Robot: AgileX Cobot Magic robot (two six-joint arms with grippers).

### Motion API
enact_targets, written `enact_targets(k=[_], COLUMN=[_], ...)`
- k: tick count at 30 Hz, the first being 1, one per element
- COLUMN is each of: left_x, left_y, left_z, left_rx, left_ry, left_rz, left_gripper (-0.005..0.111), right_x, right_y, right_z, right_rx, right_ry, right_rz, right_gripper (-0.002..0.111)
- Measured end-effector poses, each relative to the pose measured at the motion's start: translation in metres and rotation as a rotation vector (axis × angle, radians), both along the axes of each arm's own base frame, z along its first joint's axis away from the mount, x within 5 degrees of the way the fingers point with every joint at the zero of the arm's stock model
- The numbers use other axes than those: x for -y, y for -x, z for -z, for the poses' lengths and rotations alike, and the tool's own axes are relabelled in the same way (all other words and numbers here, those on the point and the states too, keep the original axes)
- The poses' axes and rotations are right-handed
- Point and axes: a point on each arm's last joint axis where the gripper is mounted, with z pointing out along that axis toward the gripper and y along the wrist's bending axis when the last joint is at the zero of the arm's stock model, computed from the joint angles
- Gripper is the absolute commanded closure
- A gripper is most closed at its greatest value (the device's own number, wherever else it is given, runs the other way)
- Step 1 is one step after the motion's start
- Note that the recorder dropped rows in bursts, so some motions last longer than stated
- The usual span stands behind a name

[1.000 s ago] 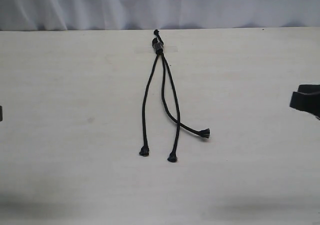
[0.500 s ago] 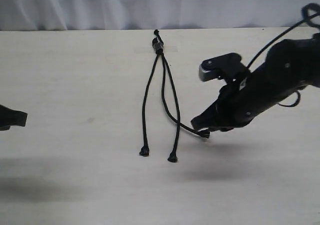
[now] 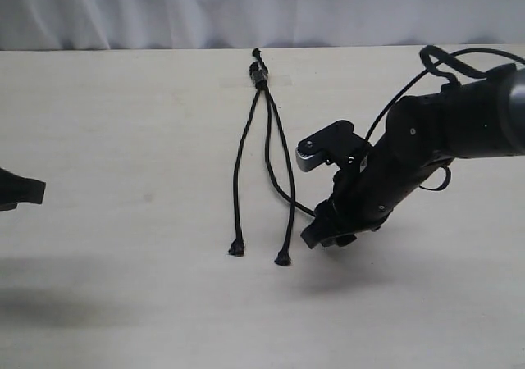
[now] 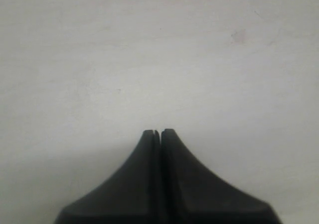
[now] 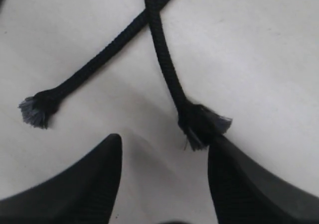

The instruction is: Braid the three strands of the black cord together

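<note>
Since the black cord (image 3: 268,139) is limp and light, the spread, empty right claw (image 5: 164,142) should pinch its five-o'clock strand (image 5: 163,50) by the knob (image 5: 202,124).

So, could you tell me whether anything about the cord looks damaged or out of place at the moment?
Only minor things: one strand end beside the right gripper is frayed into a fuzzy tuft, as is a second end. Those two strands cross rather than lying apart. Nothing else stands out.
</note>
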Motion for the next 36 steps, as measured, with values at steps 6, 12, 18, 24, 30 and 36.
enact_targets(k=[6,12,18,24,30,36], left_x=[0.000,0.000,0.000,0.001,0.001,0.001], left_y=[-0.001,-0.001,-0.001,-0.001,-0.001,-0.001], left_z=[0.000,0.000,0.000,-0.001,-0.001,-0.001], left_rx=[0.006,0.008,0.010,0.011,0.013,0.013], left_ry=[0.005,0.005,0.005,0.021,0.025,0.025], left_rz=[-0.004,-0.004,-0.005,-0.014,-0.017,-0.017], left_gripper=[0.107,0.107,0.107,0.107,0.107,0.107], right_x=[-0.003,-0.005,-0.012,-0.043,-0.106,-0.157], right_y=[-0.010,-0.017,-0.027,-0.044,-0.034,-0.026], right_z=[0.007,0.024,0.004,-0.059,-0.057,-0.013], right_rx=[0.099,0.118,0.122,0.115,0.081,0.027], right_ry=[-0.008,0.000,-0.029,-0.258,-0.379,-0.359], right_rz=[-0.041,-0.056,-0.050,0.019,-0.045,-0.090], right_gripper=[0.058,0.087,0.104,0.104,0.104,0.076])
